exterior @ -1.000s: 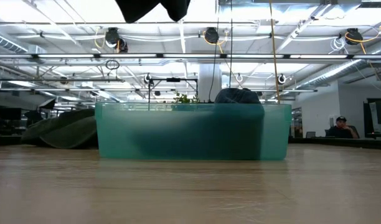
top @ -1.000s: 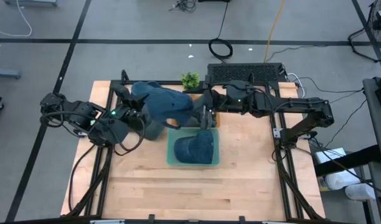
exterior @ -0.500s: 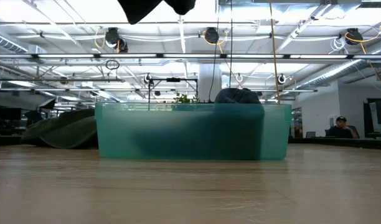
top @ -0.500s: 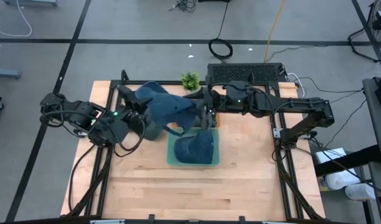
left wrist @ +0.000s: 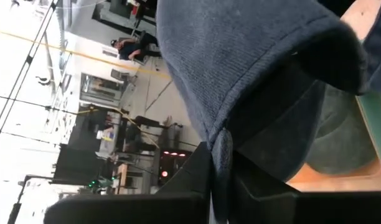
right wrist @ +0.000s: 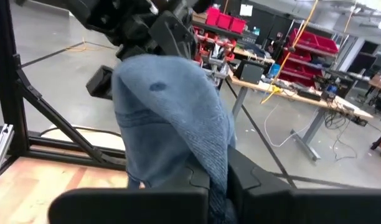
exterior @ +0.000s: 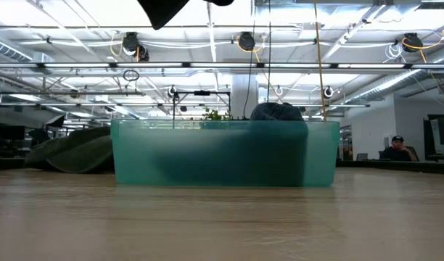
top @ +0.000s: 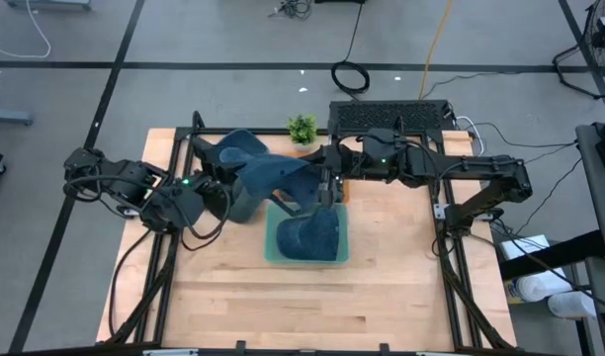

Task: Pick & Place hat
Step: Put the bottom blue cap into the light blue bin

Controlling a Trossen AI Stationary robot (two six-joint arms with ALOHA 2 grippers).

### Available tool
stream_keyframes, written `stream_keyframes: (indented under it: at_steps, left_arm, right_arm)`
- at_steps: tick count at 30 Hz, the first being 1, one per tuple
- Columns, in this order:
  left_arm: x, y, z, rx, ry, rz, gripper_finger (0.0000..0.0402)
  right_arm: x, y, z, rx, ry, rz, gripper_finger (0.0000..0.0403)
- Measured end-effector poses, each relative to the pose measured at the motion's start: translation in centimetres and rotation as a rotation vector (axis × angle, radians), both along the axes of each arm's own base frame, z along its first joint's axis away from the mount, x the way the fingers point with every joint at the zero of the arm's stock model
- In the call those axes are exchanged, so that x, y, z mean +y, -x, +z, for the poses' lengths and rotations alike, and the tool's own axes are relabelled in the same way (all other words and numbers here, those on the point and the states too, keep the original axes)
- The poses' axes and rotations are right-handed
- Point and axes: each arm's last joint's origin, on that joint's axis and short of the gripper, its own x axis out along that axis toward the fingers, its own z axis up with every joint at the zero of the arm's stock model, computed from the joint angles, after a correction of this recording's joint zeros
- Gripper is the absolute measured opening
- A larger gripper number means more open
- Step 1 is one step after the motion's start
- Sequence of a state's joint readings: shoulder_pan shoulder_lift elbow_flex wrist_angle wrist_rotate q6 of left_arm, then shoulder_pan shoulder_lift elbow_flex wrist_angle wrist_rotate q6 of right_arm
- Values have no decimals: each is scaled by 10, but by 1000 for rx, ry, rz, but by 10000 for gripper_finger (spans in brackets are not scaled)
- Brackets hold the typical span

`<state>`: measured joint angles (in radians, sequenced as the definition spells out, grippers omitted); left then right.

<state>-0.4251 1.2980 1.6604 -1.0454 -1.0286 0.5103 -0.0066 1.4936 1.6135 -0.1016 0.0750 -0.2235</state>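
While both grippers pinched the blue hat between them above the teal bin — left gripper at one edge, right gripper at the brim — opposing pulls risked tearing it loose from one grip. Only the high view showed the second hat filling the bin (the low view gave just a dark blur behind its wall and the hat's top above the rim).

The place was a large open workshop or robotics lab. A wooden bench stood on a grey concrete floor marked with dark lines, with loose cables lying about. Overhead ran exposed pipes and beams with hanging lamps. Beyond the bench stood work desks on metal legs, cluttered with gear, and shelves of red bins. A person sat at a far desk.
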Motion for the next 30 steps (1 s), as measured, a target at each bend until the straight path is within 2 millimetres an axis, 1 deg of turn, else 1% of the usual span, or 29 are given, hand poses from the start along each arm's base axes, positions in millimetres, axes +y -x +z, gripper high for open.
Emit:
stream_keyframes:
  at_steps: [2, 7, 11, 16, 19, 22, 27, 30]
  left_arm:
    - [0, 1, 1, -16, 17, 7, 23]
    - [7, 5, 4, -106, 133, 52, 24]
    - [14, 12, 5, -129, 257, 42, 25]
    - [25, 19, 5, -142, 458, 25, 30]
    - [33, 26, 5, -149, 568, 51, 50]
    - [40, 29, 8, -205, 651, 93, 83]
    - [49, 32, 4, -209, 698, 172, 141]
    - [51, 31, 4, -204, 721, 175, 168]
  right_arm:
    - [1, 1, 2, -13, 9, 4, 2]
    - [2, 1, 2, -17, 23, 63, 1]
    - [3, 1, 3, -18, 30, 79, 1]
    - [3, 10, 9, -27, 75, 81, 1]
    - [3, 21, 15, -24, 88, 83, 1]
    - [4, 37, 23, -5, 121, 91, 1]
    - [5, 53, 23, 76, 172, 104, 0]
    - [5, 67, 26, 102, 213, 111, 0]
